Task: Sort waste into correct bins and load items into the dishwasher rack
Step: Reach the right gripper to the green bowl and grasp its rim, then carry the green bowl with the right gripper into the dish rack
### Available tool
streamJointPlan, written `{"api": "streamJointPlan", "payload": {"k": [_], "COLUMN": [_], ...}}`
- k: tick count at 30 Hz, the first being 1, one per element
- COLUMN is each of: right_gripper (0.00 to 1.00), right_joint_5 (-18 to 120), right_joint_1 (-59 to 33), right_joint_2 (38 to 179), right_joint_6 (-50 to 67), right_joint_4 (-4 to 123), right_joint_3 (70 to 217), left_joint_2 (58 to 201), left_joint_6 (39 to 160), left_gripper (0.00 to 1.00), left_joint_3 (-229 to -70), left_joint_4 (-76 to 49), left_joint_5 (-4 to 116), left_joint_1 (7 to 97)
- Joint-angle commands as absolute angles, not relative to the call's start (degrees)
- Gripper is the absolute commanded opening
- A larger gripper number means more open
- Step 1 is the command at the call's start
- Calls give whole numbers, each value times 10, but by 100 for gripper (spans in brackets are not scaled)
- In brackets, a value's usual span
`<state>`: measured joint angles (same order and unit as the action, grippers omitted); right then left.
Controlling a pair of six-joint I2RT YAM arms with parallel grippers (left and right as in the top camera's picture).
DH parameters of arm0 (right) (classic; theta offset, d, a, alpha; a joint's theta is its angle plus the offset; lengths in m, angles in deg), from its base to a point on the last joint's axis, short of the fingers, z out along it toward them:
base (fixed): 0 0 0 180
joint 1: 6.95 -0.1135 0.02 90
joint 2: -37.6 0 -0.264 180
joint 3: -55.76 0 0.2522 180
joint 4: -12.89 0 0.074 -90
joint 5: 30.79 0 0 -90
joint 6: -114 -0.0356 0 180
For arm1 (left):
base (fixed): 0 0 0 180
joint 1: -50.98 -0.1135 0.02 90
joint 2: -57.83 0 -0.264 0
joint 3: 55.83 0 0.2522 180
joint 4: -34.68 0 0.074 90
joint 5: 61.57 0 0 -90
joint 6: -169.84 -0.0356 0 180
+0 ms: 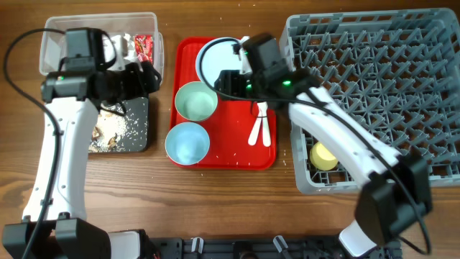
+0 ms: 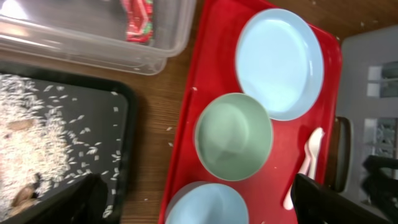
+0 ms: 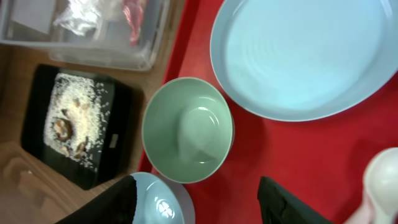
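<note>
The pale blue plate [image 1: 215, 57], pale green bowl [image 1: 195, 101], pale blue bowl [image 1: 187, 142] and the white spoon and fork [image 1: 259, 126] lie on the flat red tray [image 1: 230, 155]. The yellow cup [image 1: 323, 155] sits in the grey dishwasher rack [image 1: 381, 86]. The clear tub [image 1: 100, 43] holds the red wrapper [image 1: 145, 47] and white tissue [image 3: 81, 15]. The black tray [image 1: 136, 126] holds rice and scraps [image 2: 37, 137]. My left gripper [image 1: 147, 75] is open and empty between tub and red tray. My right gripper [image 1: 224, 80] is open and empty right of the green bowl [image 3: 186, 127].
Stray rice grains lie on the wood and on the red tray [image 2: 186, 124]. The rack stands right of the red tray, close to its edge. My right arm crosses over the rack's left side and near edge.
</note>
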<state>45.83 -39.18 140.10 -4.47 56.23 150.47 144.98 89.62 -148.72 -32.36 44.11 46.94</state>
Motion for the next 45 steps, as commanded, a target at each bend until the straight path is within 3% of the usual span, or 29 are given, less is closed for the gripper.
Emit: {"api": "streamJointPlan", "payload": {"k": [1,14,21,23,24,31,38,45], "right_gripper": [59,34,26,17,4,4,4,4], "right_joint_5": [477,469,456,458,458,481,618,1076], "right_joint_1": [-401,-407,-426,-430,-430,-406,-333,-312], "right_joint_2": [1456,1559,1581,1582,1582,1538,1381,1271], "right_joint_6": [-81,-142,-151,-151,-150,-149,-80,55], "right_joint_4": [547,488,466,468,471,498,543,522], "right_joint_3": [1514,1514,1514,1514,1514,1514,1514,1514], "left_joint_2": [1449,1449,1448,1449,1449,1448,1449,1449], "left_joint_6": [892,893,893,893,893,893,893,893], "left_gripper": [99,100,100,100,100,100,100,100], "left_joint_3": [-1495,-1495,-1495,-1495,-1495,-1495,-1495,-1495], "left_joint_4": [-328,-327,-327,-327,-327,-327,-327,-327], "left_joint_5": [435,429,429,429,429,429,429,429], "left_joint_1": [459,459,459,459,459,459,459,459]}}
